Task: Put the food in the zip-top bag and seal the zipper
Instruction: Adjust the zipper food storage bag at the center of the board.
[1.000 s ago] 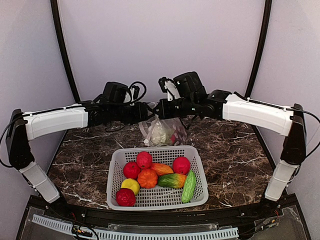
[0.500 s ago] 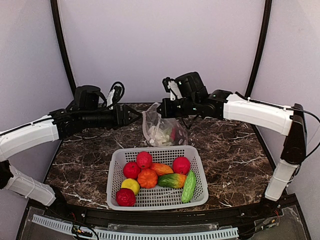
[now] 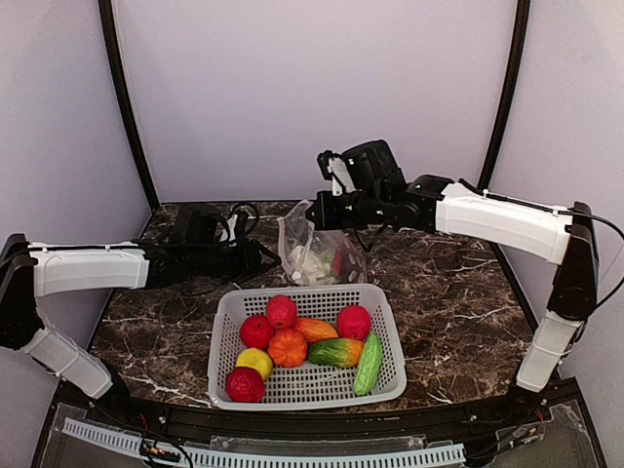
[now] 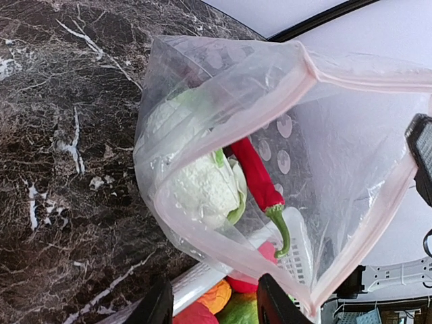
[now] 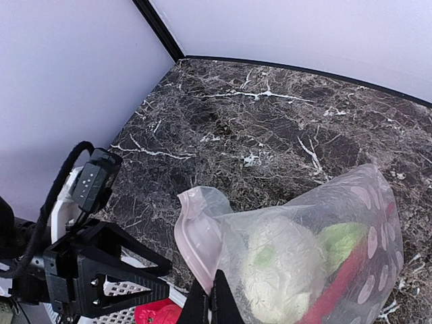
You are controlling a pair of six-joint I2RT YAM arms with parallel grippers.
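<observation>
One zip-top bag [image 3: 317,255], one basket [image 3: 304,291], nine foods [image 3: 288,347] in basket.

Zip-top bag [image 4: 202,88]: thin clear plastic film, glossy, creased, printed with faint round dots.
Zipper [image 4: 256,113]: thicker translucent strip, pinkish-white, smooth.
Cauliflower [image 4: 202,192]: white head, matt and finely bumpy; leaves pale green, smoother.
Chilli [image 4: 253,172]: red, glossy and smooth; green stem with a slight shine.
Toy fruits and vegetables [image 3: 288,347]: brightly coloured, glossy, moulded-plastic look.
Basket [image 3: 312,398]: white slotted plastic, hard, low sheen.
Surface [image 5: 270,121]: dark marble pattern with white veins, smooth, polished.
Arm shells [image 3: 88,268]: white plastic, smooth, satin.
Left gripper [image 4: 214,300] fingers [image 4: 158,307]: black, matt, hard-plastic look.
Walls [image 3: 312,88]: pale lilac, matt, even.
</observation>
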